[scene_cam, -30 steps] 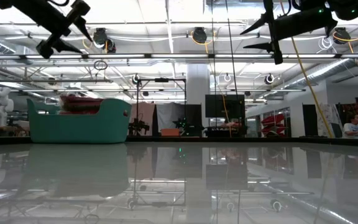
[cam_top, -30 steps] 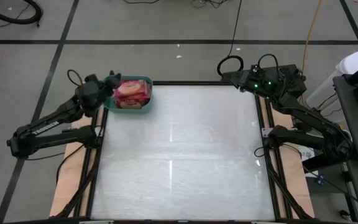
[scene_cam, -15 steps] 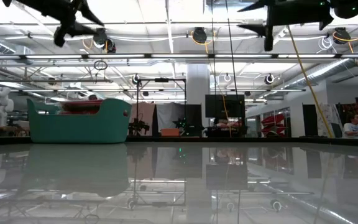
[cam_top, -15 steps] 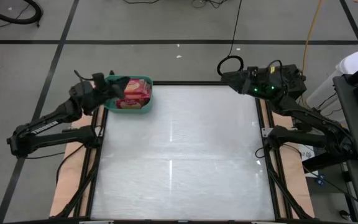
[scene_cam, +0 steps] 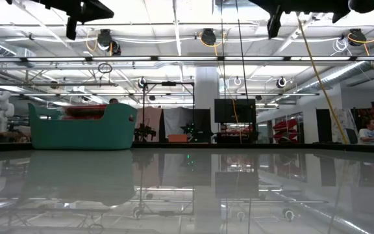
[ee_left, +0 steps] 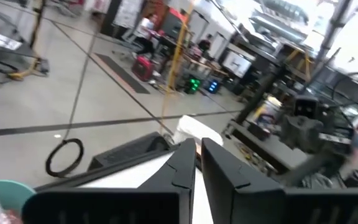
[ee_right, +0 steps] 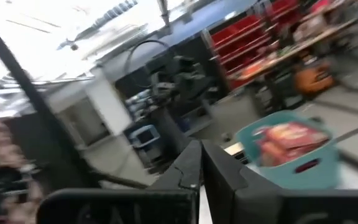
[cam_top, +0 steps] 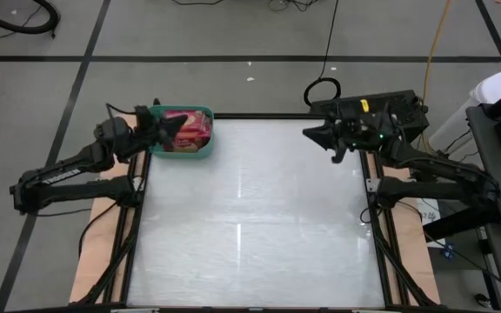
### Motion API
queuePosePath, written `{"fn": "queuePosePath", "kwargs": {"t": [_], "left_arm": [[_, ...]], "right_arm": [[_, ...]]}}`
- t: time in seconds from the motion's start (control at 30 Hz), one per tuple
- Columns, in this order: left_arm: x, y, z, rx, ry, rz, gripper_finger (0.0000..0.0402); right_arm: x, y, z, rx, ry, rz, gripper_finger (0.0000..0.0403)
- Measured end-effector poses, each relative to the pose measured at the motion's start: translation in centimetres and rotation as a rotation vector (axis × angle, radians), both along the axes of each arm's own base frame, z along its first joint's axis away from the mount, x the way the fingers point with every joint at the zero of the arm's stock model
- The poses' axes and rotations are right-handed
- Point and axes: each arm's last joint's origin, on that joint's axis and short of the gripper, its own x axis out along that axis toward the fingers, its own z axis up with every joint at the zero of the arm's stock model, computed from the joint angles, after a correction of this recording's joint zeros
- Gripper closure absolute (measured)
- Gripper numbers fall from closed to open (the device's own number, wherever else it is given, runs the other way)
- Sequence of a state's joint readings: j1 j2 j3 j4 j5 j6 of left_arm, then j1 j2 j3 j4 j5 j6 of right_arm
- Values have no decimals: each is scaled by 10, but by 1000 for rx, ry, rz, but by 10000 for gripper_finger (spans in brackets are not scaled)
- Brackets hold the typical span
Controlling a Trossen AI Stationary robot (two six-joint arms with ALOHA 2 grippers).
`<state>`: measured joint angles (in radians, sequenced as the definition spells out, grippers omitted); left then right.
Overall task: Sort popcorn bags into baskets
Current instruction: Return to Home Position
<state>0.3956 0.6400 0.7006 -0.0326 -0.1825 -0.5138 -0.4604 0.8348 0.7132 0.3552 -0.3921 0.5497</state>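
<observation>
The red popcorn bags (cam_top: 195, 130) lie heaped in the teal bin (cam_top: 200, 153), which stands at the far left corner of the table (cam_top: 250, 226), the pile showing just above the rim when seen from table height. The left gripper (cam_top: 177, 128) hangs high over the bin's left end, clear of the bags, its two fingers drawn together with only a sliver between them and nothing held. The right gripper (cam_top: 311, 134) is up in the air near the table's far right corner, well apart from the bin, fingers likewise closed and empty.
</observation>
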Motion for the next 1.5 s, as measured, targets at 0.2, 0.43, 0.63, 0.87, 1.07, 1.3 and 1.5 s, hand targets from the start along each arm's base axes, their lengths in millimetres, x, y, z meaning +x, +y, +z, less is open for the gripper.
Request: {"fn": "queuePosePath", "kwargs": {"t": [0.2, 0.43, 0.63, 0.87, 1.07, 1.3, 1.5], "left_arm": [[5, -10, 0, 40, 25, -93, 379], [13, -30, -11, 117, 100, -177, 398], [18, -44, -37, 95, 167, -220, 399], [22, -60, -65, 78, 184, -302, 400], [22, -70, -86, 109, 222, -310, 400], [20, -75, -109, 139, 301, -313, 400], [19, -76, -116, 185, 339, -325, 401]], "right_arm": [[5, 18, -6, -115, 81, -141, 402], [10, 44, -17, -214, 205, -60, 403], [6, 56, -23, -315, 302, -98, 403], [-4, 65, -33, -432, 360, -43, 403], [-17, 69, -58, -498, 326, -28, 403], [-34, 66, -79, -526, 316, -81, 403], [-46, 67, -118, -513, 313, -56, 403]]}}
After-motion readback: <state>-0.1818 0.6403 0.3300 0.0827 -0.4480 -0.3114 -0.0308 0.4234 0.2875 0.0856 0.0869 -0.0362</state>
